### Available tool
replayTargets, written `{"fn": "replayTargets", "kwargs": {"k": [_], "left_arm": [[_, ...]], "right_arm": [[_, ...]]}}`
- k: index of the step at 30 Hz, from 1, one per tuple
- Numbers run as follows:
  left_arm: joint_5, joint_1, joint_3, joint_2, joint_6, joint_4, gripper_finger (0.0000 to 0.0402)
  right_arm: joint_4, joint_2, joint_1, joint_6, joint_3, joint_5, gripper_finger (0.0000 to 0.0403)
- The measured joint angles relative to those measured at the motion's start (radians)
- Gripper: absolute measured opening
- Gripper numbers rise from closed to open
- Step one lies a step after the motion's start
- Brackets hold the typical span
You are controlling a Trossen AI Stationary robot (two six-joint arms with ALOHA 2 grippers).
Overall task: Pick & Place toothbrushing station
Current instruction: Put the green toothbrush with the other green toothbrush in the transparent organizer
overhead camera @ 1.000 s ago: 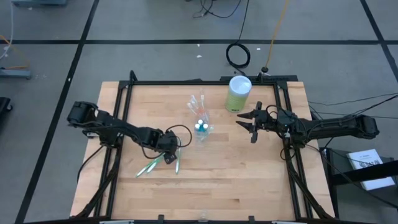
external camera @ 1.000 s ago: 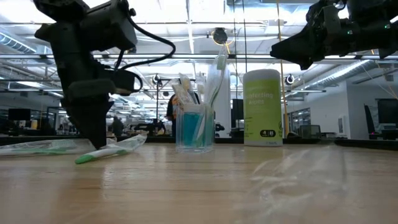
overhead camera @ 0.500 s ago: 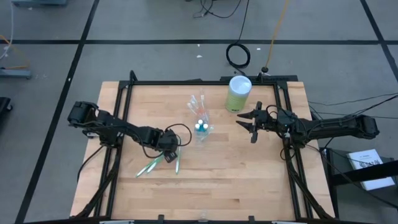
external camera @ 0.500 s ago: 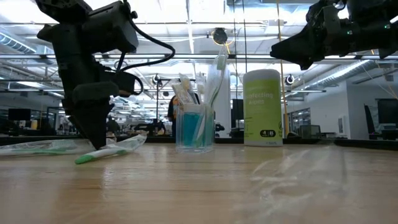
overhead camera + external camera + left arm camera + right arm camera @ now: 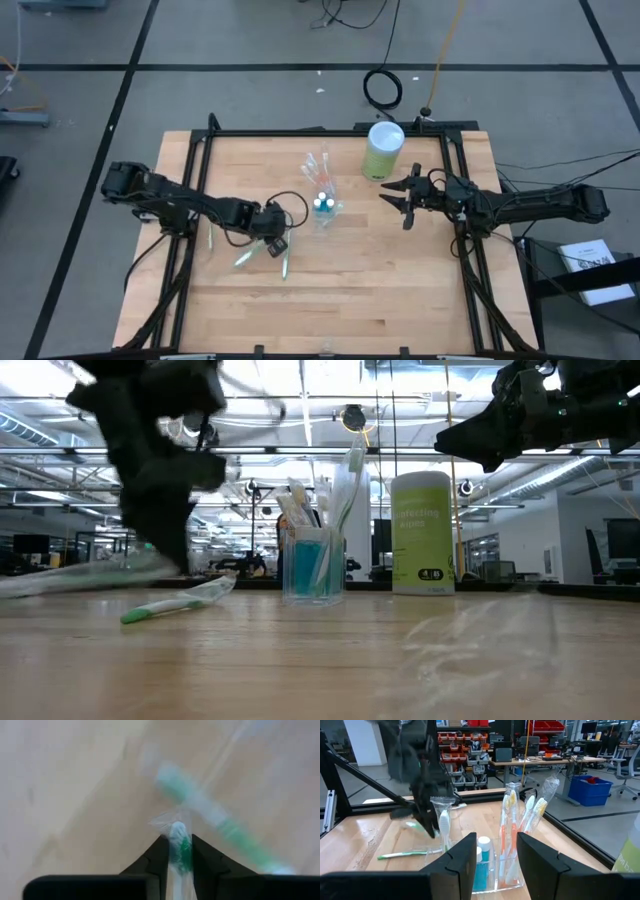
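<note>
From above, the clear cup (image 5: 323,207) near the table's middle already holds several wrapped toothbrushes and white-capped blue tubes, so part of the station looks stocked. Three green-white brushes are still outside it: two lie on the wood (image 5: 285,265), and the third (image 5: 246,258) is in the left gripper (image 5: 270,243), well to the left of the cup. The right gripper (image 5: 405,203) waits near the lime-green canister (image 5: 383,151), its fingers spread and holding nothing.

At table height, a loose toothbrush (image 5: 175,605) rests flat while the left arm is blurred above it, with what seems to be the wrapped brush (image 5: 80,575) raised off the surface.

The left wrist view shows the fingers (image 5: 159,854) nearly together, clamped on the green-white toothbrush (image 5: 178,845) in its clear wrapper, with another brush (image 5: 215,822) on the table below.

In the right wrist view, orange-white brushes (image 5: 512,835) stand in the cup.
</note>
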Motion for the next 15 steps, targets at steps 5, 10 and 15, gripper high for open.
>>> {"fn": "replayTargets", "kwargs": {"k": [5, 10, 15], "left_arm": [[-0.137, -0.001, 0.02, -0.098, 0.09, 0.058, 0.0074], [-0.205, -0.002, 0.024, -0.19, 0.283, 0.304, 0.0052], [-0.206, -0.003, 0.025, -0.227, 0.56, 0.625, 0.0055]], "right_arm": [[0.0, 0.0, 0.0, 0.0, 0.0, 0.0, 0.013], [0.0, 0.0, 0.0, 0.0, 0.0, 0.0, 0.013], [0.0, 0.0, 0.0, 0.0, 0.0, 0.0, 0.013]]}}
